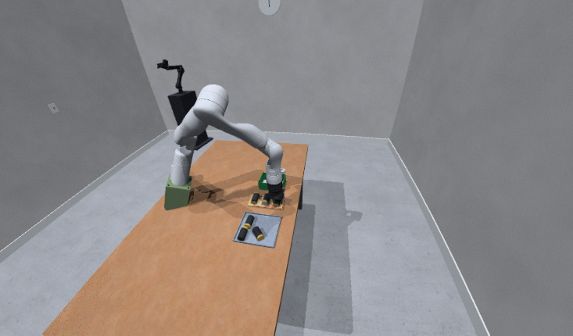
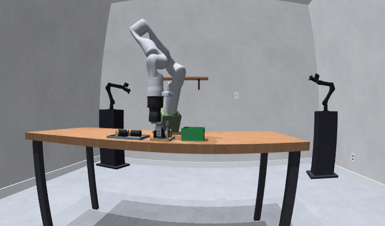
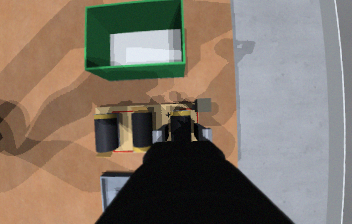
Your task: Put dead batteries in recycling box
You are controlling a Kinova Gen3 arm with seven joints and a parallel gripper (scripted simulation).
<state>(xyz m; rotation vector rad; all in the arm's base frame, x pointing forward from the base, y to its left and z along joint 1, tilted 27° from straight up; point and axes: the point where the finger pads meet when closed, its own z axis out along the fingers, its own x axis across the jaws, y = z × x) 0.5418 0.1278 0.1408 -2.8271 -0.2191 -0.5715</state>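
- The pincer (image 3: pixel 182 131) hangs straight down over the battery holder (image 3: pixel 123 149), spread wide and holding nothing; its fingers straddle the battery (image 3: pixel 181 118) in the holder's outermost slot, the one nearest the desk (image 1: pixel 154 266) edge.
- Two more batteries lie in the slots to one side of the pincer: a middle battery (image 3: pixel 141 129) just beside it and a far battery (image 3: pixel 105 132) further along.
- The green recycling box (image 3: pixel 134 70) stands upright on the desk just beyond the holder, ahead of the pincer; no battery shows inside it, only a pale patch on its floor.
- The grey tray (image 1: pixel 270 230), behind the pincer, carries more batteries.
- Step in hand, as I judge it: lifting a battery out of the holder, to test or discard.
- Next move calls for lowering until the fingers flank the battery's body, closing squarely, then lifting straight up.
- Whether the bulb is lit I cannot tell.
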